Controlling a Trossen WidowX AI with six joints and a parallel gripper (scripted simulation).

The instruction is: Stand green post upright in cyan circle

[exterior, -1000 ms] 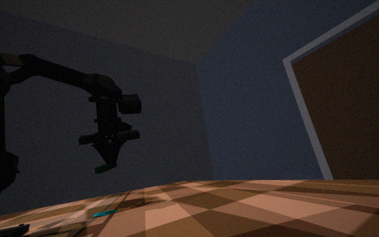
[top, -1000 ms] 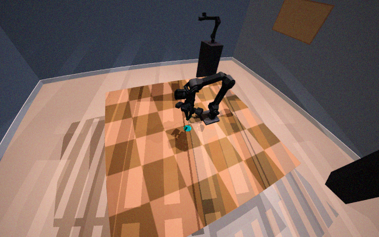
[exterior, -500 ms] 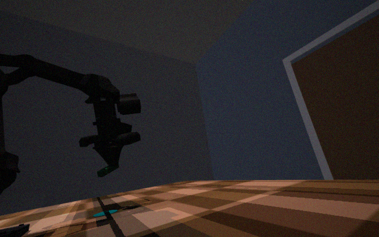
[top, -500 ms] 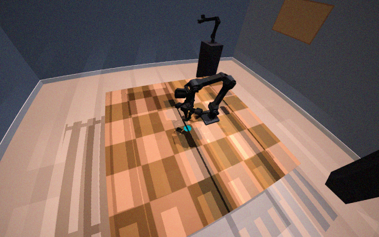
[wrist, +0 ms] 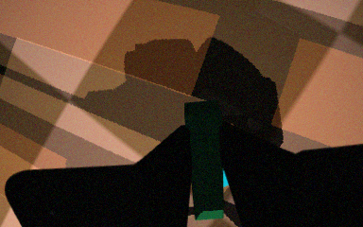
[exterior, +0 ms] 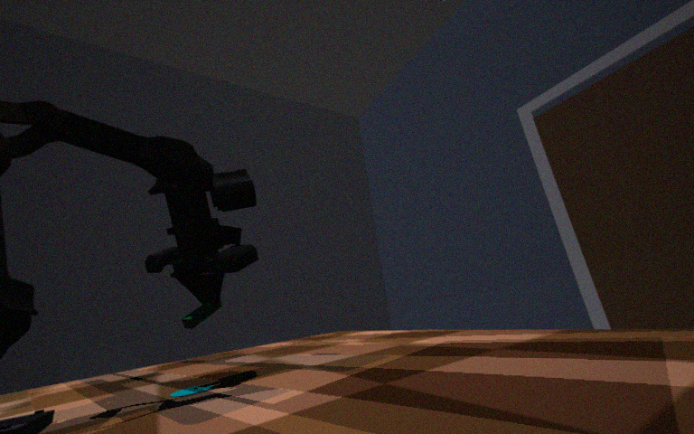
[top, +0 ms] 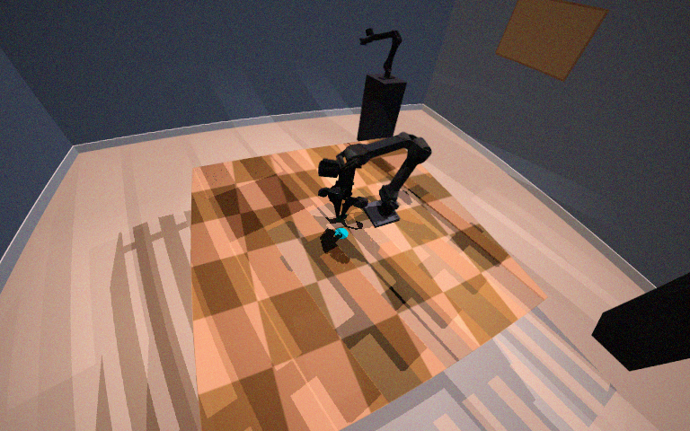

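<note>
Checkered brown-and-tan bench [top: 315, 325] under you, streaked with shadow; dark blue walls, grey skirting, brown panel [top: 551, 36] on wall. One arm, one green post [wrist: 205, 161], one cyan circle [top: 341, 233]. Second dark arm on pedestal [top: 381, 104] at far edge, idle. Your arm arches from base, wrist bent down. Gripper [exterior: 201, 309] nearly closed, clamped on post, held tilted above bench, well clear of surface. Circle lies below, just beside post; only cyan sliver shows in wrist view.
</note>
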